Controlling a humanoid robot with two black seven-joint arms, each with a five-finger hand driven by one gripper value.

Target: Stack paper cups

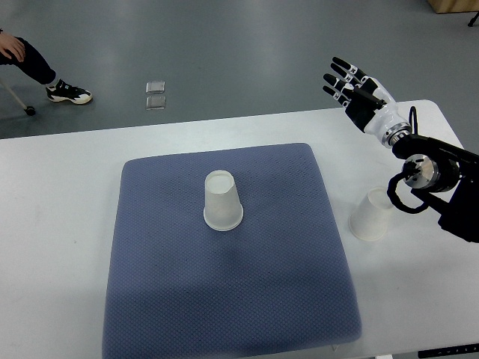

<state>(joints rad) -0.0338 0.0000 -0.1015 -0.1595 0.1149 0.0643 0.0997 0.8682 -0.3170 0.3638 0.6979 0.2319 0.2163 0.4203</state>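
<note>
One white paper cup (223,200) stands upside down near the middle of the blue-grey mat (224,299). A second white paper cup (372,215) stands upside down on the white table, just right of the mat and under my right forearm. My right hand (350,82) is raised over the table's far right edge, fingers spread, holding nothing, well away from both cups. My left hand does not show.
The white table (60,224) runs across the view, with grey floor beyond its far edge. A person's leg and sneaker (67,93) show at the top left. A small clear object (156,94) lies on the floor.
</note>
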